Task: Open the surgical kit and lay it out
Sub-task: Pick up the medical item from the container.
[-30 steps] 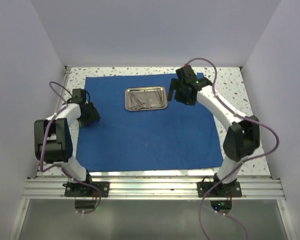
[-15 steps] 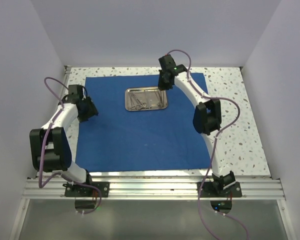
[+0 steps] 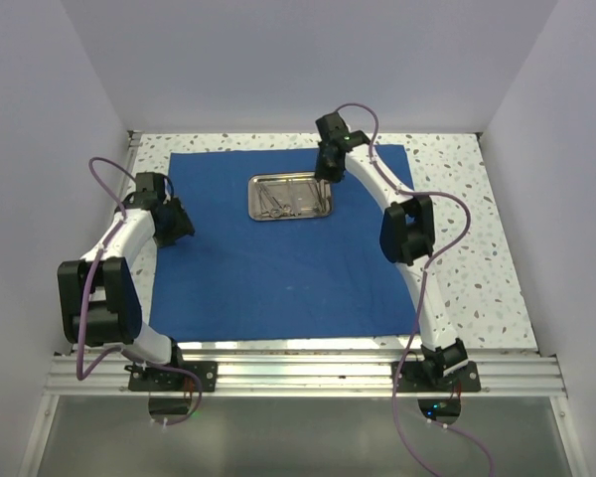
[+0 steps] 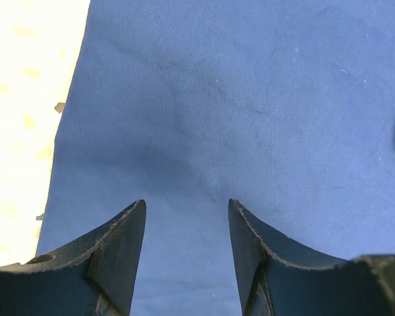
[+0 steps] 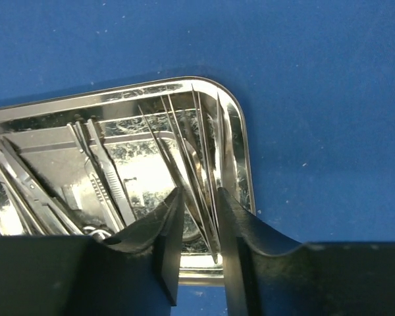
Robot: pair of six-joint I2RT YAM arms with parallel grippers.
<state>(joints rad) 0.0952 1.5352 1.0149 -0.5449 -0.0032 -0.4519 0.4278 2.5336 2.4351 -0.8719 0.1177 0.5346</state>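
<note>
Cloth wrap (image 3: 288,268): royal blue, opened and spread flat on the worktop (image 3: 457,199); this step looks done. Steel tray (image 5: 240,131): far centre of the cloth, thin silver instruments (image 5: 108,174) lying inside it, none on the cloth; laying out appears not yet begun. Right fingers (image 5: 164,230): low over the tray's far right corner, narrowly parted astride long slim tines (image 5: 184,145); whether they pinch them cannot be told. Left fingers (image 4: 118,243): spread apart, empty, above the cloth's left part.

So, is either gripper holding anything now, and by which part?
Left gripper holds nothing. Right gripper straddles thin instruments in the tray; a real grip cannot be told.
</note>
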